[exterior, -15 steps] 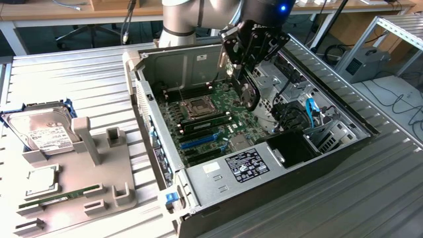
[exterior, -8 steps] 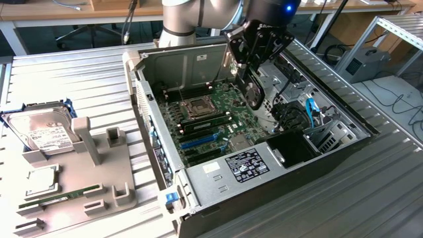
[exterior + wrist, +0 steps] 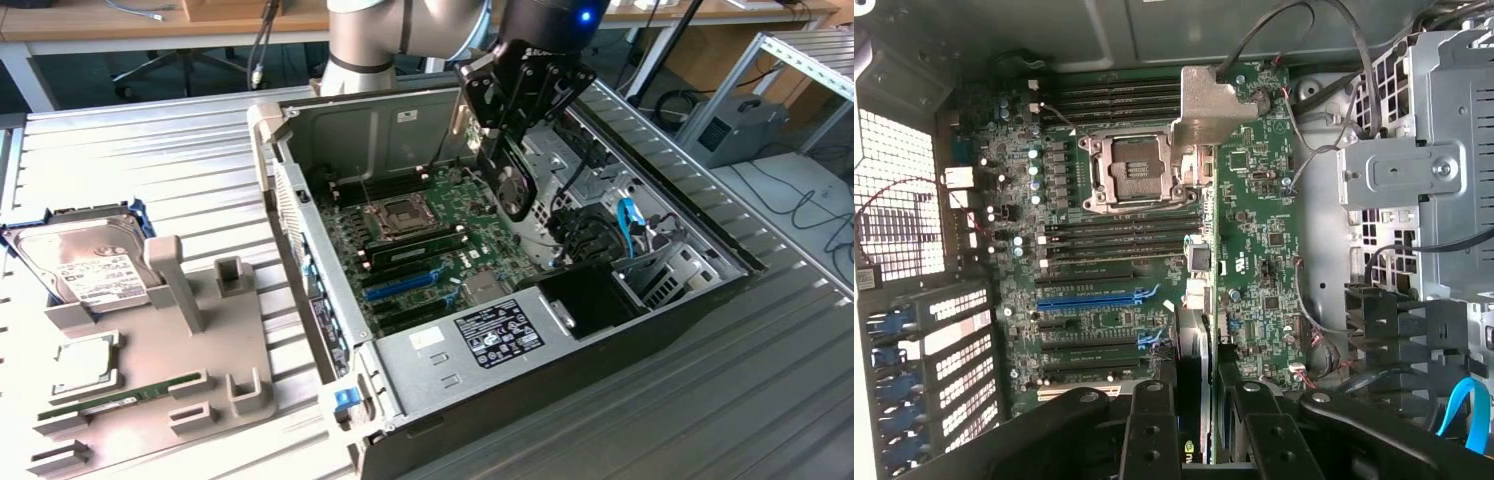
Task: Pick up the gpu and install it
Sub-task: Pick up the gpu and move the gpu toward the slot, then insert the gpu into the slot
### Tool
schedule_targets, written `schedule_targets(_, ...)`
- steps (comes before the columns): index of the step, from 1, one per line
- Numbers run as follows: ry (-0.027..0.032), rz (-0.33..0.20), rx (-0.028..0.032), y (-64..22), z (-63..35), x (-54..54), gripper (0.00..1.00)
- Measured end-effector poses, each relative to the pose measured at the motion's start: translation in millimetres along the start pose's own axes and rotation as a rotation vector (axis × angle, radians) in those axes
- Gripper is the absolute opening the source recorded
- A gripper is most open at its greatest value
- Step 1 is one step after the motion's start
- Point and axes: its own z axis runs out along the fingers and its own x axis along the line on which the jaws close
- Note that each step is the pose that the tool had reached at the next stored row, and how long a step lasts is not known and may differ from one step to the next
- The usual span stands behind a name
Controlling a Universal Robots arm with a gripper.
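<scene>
The gpu (image 3: pixel 517 190) hangs edge-down over the open computer case (image 3: pixel 534 340), above the motherboard (image 3: pixel 441 250). Its black fan face shows in the exterior view. In the wrist view the gpu (image 3: pixel 1194 335) appears edge-on, with its silver end bracket (image 3: pixel 1206 105) at the far end over the board. My gripper (image 3: pixel 510 135) is shut on the card's upper edge, its black fingers (image 3: pixel 1152 425) on either side of the card. In the wrist view the gripper (image 3: pixel 1199 430) sits above the slot area, with the blue expansion slot (image 3: pixel 1094 297) off to one side of the card.
The CPU socket (image 3: pixel 400 215) and memory slots lie to the left of the card. Drive cages and cables (image 3: pixel 627 225) fill the case's side at the exterior view's right. A grey fixture (image 3: pixel 160 330) at the exterior view's left holds a hard drive (image 3: pixel 87 265), a processor (image 3: pixel 83 365) and a memory stick (image 3: pixel 120 400).
</scene>
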Motion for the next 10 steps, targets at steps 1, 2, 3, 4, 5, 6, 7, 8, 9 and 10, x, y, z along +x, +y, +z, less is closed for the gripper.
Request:
schedule_targets(1, 0.0000, 0.000, 0.0000, 0.0, 0.0, 0.0, 0.26)
schedule_targets(2, 0.0000, 0.000, 0.0000, 0.0, 0.0, 0.0, 0.26)
schedule_targets(3, 0.0000, 0.000, -0.0001, 0.0, 0.0, 0.0, 0.26)
schedule_targets(4, 0.0000, 0.000, 0.0000, 0.0, 0.0, 0.0, 0.26)
schedule_targets(5, 0.0000, 0.000, 0.0000, 0.0, 0.0, 0.0, 0.26)
schedule_targets(6, 0.0000, 0.000, 0.0000, 0.0, 0.0, 0.0, 0.26)
schedule_targets(7, 0.0000, 0.000, -0.0001, 0.0, 0.0, 0.0, 0.26)
schedule_targets(8, 0.0000, 0.000, -0.0001, 0.0, 0.0, 0.0, 0.26)
schedule_targets(9, 0.0000, -0.002, 0.0000, 0.0, 0.0, 0.0, 0.26)
schedule_targets(10, 0.0002, -0.008, -0.0001, 0.0, 0.0, 0.0, 0.26)
